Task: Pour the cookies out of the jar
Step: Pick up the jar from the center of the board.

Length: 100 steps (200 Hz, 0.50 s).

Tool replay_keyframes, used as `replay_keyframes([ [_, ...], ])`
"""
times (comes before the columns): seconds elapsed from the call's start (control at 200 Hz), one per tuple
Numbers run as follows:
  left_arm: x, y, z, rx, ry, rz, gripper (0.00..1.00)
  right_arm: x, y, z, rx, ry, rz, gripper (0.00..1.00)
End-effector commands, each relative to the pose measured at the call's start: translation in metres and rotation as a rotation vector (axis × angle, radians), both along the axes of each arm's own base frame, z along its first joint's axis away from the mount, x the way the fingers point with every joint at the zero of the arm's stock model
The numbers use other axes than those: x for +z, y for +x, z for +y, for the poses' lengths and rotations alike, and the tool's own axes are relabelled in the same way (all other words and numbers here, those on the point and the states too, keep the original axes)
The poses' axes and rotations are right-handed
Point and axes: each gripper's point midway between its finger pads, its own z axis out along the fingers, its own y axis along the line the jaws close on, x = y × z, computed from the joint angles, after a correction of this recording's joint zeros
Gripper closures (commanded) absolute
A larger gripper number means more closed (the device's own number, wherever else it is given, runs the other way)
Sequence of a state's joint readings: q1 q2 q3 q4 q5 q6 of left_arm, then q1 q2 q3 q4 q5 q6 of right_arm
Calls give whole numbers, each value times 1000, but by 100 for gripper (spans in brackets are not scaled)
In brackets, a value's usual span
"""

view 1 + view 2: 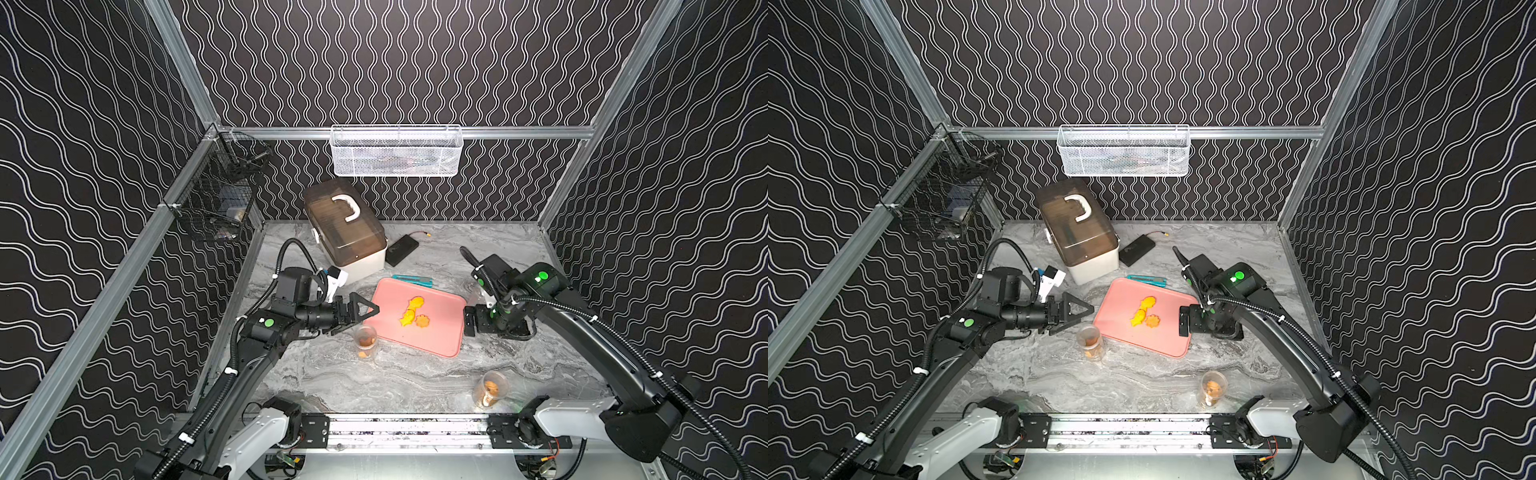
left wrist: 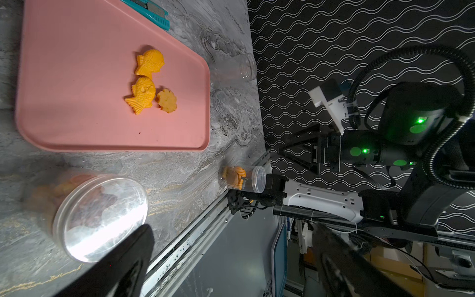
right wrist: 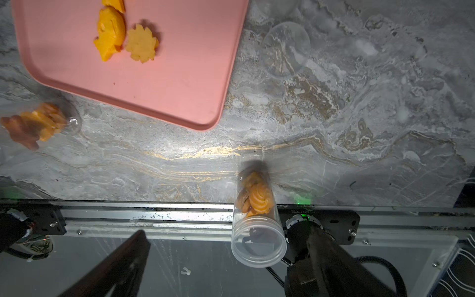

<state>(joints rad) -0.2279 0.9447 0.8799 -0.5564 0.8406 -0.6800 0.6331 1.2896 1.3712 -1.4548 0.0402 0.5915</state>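
Two clear jars hold cookies. One jar [image 1: 365, 341] [image 1: 1090, 341] [image 2: 100, 218] stands by the pink tray's [image 1: 390, 332] near left corner, its top gleaming like a clear lid. My left gripper [image 1: 371, 314] [image 1: 1088, 315] [image 2: 235, 231] hovers open just above and behind it, holding nothing. The other jar [image 1: 490, 388] [image 3: 257, 218] stands open-mouthed near the front rail, with orange cookies [image 3: 257, 198] inside. Three yellow cookies [image 1: 413, 312] [image 2: 149, 84] lie on the tray. My right gripper [image 1: 470, 320] [image 1: 1185, 321] [image 3: 218, 239] is open and empty at the tray's right edge.
A box with a brown lid [image 1: 345, 224], a black device [image 1: 401, 249] and a teal tool [image 1: 411, 280] lie behind the tray. An empty clear jar [image 2: 236, 68] and a loose clear lid [image 3: 285, 48] sit right of the tray. Mesh baskets [image 1: 397, 151] hang on the walls.
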Motion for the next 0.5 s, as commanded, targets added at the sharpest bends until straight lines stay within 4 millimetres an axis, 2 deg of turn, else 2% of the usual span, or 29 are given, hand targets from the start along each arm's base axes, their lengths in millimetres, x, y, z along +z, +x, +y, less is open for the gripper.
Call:
replay_keyframes([
  [0.0,5,3,-4,-17,-18,-30,1,-3,-18,-13,-84,-54,32,0],
  [0.245,4,5,-4,-25,-10,-32,1,-11,-50,-20,-108,-100,48,0],
  [0.38,1,4,-5,-23,-22,-25,1,-17,-59,-18,-125,-65,46,0],
  [0.495,-2,2,-5,-27,-18,-18,1,-30,-65,-16,-127,-52,64,0],
])
